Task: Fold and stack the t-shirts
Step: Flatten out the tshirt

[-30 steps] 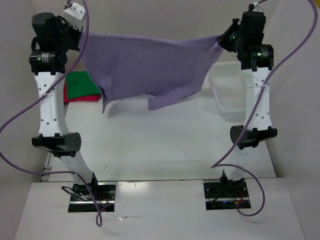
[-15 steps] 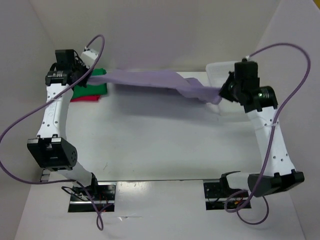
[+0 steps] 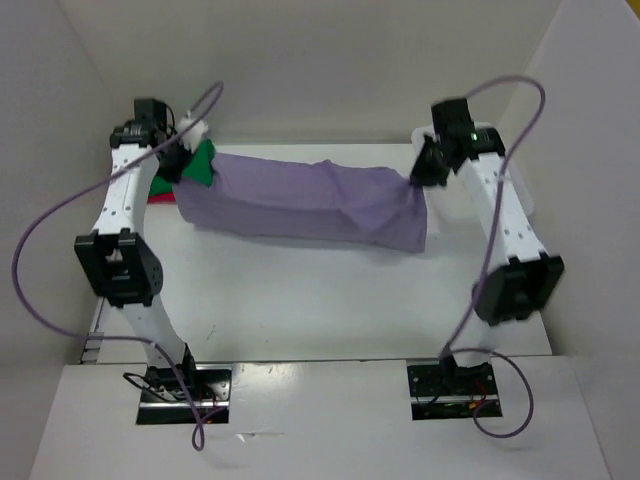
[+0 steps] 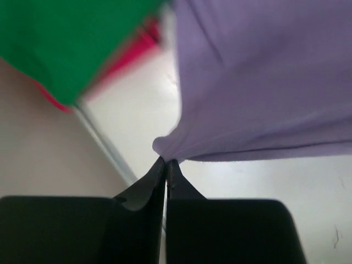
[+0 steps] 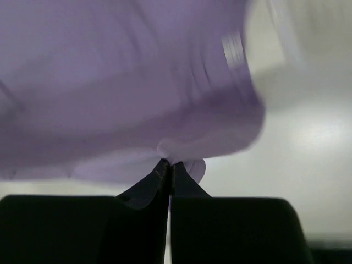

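Observation:
The lavender t-shirt (image 3: 310, 200) is stretched over the far part of the table, held at both ends. My left gripper (image 3: 183, 168) is shut on its left edge (image 4: 176, 148); my right gripper (image 3: 417, 172) is shut on its right edge (image 5: 170, 148). In both wrist views the jaws pinch a small bunch of purple cloth at their tips. The green t-shirt (image 3: 200, 163) lies folded on the red t-shirt (image 3: 162, 196) at the far left, just behind my left gripper. In the left wrist view, the green t-shirt (image 4: 60, 44) shows above the red t-shirt (image 4: 129, 49).
A white plastic basket (image 3: 520, 185) stands at the far right, mostly hidden behind my right arm. White walls enclose the table on the left, back and right. Purple cables loop from both arms.
Both arms have dropped and reached forward from a high hold. The lavender shirt, hanging spread in the air a second ago, now hangs lower, with only its far part coming down on the table.

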### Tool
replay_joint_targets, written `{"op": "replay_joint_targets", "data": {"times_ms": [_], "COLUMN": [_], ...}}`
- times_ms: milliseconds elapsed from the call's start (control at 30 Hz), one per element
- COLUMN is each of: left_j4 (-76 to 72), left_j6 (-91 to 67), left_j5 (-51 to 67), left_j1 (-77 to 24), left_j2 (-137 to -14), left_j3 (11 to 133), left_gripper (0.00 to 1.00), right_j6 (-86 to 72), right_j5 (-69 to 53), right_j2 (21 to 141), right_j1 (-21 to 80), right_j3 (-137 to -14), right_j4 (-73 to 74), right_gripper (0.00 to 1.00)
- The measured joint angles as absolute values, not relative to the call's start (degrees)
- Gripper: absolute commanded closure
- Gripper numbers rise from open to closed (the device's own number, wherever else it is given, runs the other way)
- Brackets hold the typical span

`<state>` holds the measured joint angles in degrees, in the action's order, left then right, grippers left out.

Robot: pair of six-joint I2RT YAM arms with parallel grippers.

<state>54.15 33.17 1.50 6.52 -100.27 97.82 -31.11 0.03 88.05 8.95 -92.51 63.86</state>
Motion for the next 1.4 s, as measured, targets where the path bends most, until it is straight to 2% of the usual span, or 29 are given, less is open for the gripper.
{"op": "replay_joint_targets", "data": {"times_ms": [100,200,233,333,433,600,700,833,933,1000,1067,1200,1300,1400], "left_j4": [55.09,53.06,51.44,49.10,47.03,47.81,52.18,62.39,68.93,70.00,69.84,59.86,56.86,57.91], "left_j6": [29.08,25.26,24.88,23.62,23.51,23.40,23.59,25.47,27.03,29.41,32.82,39.90,43.79,44.66], "left_j5": [1.91,-0.05,-0.69,-1.10,-0.45,1.80,4.67,7.07,7.94,8.93,9.10,2.66,-1.50,-1.85], "left_j1": [6.04,5.54,5.37,4.56,3.62,3.97,4.19,4.62,5.37,6.24,6.94,5.39,0.19,-2.13], "left_j2": [-115.28,-126.45,-126.72,-125.34,-121.10,-118.08,-120.99,-126.91,-128.18,-124.97,-119.81,-101.82,-89.71,-86.32], "left_j3": [127.11,156.11,160.03,173.21,178.25,180.09,180.02,179.33,173.47,161.32,146.02,103.68,79.94,71.81], "left_gripper": [1.00,1.00,1.00,1.00,1.00,1.00,1.00,1.00,1.00,1.00,1.00,1.00,1.00,1.00], "right_j6": [-28.84,-28.97,-29.02,-28.86,-28.62,-28.36,-28.18,-28.01,-28.08,-28.73,-29.82,-33.28,-36.27,-38.48], "right_j5": [2.92,1.34,1.08,0.62,1.04,1.06,2.44,5.10,8.25,9.74,9.30,7.14,4.62,2.00], "right_j2": [106.89,120.46,122.87,122.04,116.62,109.14,106.98,105.65,102.83,99.07,92.40,77.23,68.10,64.03], "right_j1": [8.43,5.72,4.60,2.24,1.48,2.00,3.81,7.42,10.63,12.91,14.74,15.55,15.40,15.40], "right_j3": [-123.57,-152.51,-160.62,-172.55,-177.10,-175.15,-169.73,-156.07,-139.33,-126.04,-109.38,-82.28,-69.97,-64.10], "right_j4": [63.16,62.54,62.06,60.47,59.44,59.59,60.12,62.74,64.27,64.93,63.13,63.33,64.36,64.12], "right_gripper": [1.00,1.00,1.00,1.00,1.00,1.00,1.00,1.00,1.00,1.00,1.00,1.00,1.00,1.00]}}
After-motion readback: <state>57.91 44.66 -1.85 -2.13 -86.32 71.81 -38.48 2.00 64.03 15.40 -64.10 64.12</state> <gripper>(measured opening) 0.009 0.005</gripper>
